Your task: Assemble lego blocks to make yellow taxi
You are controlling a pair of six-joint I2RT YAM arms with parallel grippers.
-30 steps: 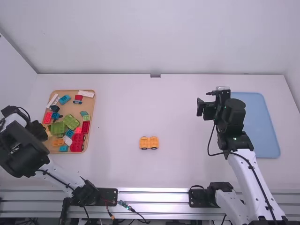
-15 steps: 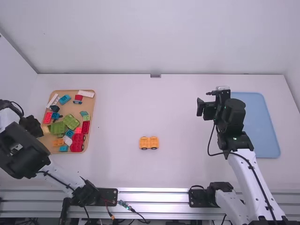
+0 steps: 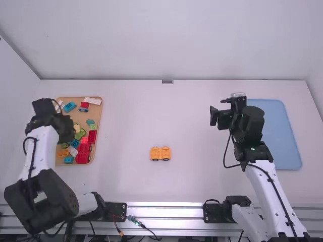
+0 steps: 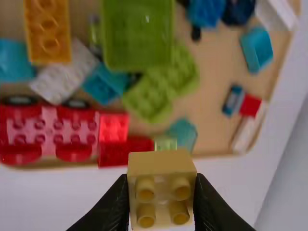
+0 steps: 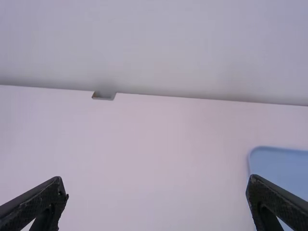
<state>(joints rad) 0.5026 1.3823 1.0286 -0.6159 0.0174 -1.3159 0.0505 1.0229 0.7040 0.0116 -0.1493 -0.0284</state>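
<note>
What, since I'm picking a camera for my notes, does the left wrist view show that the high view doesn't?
Left wrist view: the four studs on the end of the yellow block and the left gripper's fingertips against two opposite sides of it.

High view: the orange wheeled piece on the open table, the blue tray and the right arm.

Both: the yellow block, the tan tray, and its red wheeled piece and orange block.

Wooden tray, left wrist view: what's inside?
The tray holds a red wheeled block, an orange block, a white block, a green block and others. What lies beneath them is covered; the held yellow block hides some rim.
</note>
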